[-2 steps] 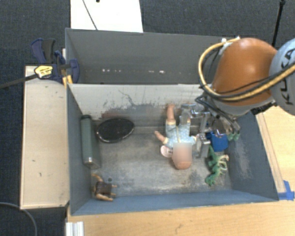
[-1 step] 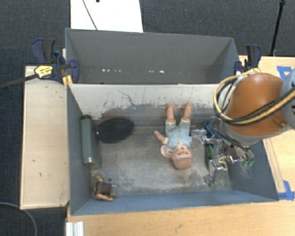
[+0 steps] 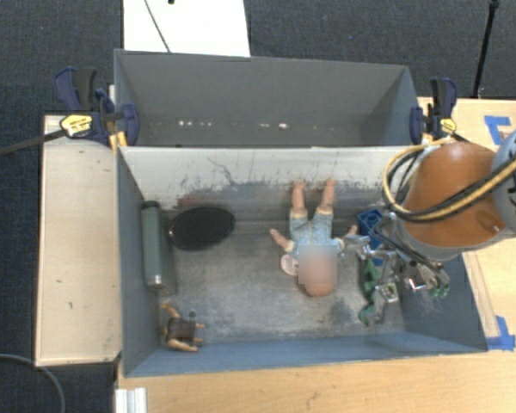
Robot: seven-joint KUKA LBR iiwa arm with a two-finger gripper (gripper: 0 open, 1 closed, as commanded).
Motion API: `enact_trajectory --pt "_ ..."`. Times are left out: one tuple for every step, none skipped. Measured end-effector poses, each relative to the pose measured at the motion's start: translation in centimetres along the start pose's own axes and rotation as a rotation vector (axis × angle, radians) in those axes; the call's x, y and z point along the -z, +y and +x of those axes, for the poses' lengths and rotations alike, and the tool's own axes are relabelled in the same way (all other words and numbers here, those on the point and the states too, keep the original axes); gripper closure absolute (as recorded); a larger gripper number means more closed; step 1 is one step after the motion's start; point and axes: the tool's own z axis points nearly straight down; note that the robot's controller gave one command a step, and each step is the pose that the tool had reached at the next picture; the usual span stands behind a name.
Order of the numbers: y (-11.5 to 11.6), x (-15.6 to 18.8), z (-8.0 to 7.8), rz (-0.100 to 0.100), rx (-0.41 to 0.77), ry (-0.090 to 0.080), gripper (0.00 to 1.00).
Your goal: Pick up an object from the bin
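Looking down into the bin (image 3: pixel 258 166). Gripper (image 3: pixel 380 292) low at the right side, close over the floor, beneath the orange wrist cover (image 3: pixel 447 192). Cannot make out the gripper's opening among the metal parts and cables, nor confirm anything held. Green bit (image 3: pixel 374 310) under it and blue piece (image 3: pixel 370 222) just beyond, on the far side. Impossible to say whether loose things or parts of the tool.

Nearest clear candidate: the doll (image 3: pixel 314 235), mid-floor, just left of the gripper and apart from it. Legs toward the far wall, head toward the near side, pale blue suit on the trunk. Well apart to the left: a grey-green cylinder (image 3: pixel 150 243) along the left wall, a black oval (image 3: pixel 199 228) beside it, a small brown figure (image 3: pixel 179 327) in the near left corner.

Judging the doll: probably light, with hard plastic head and limbs and a softer clothed trunk. Head round and smooth, so likely to squirt out of a pinch. Limbs thin, apt to pivot or dangle. Best taken across the trunk, closing on the two flanks, for the cloth's grip and a fairly even balance. Hardly fragile, so a firm squeeze seems safe. Calls for a shift left before any descent, and some care to stay clear of the right arm sticking out toward the gripper.
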Motion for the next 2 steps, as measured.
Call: enact_trajectory --pt "3.4 -2.0 -1.9 0.001 -0.063 -0.005 0.0" --pt "5.0 -2.4 -2.2 0.0 -0.077 -0.005 0.0"
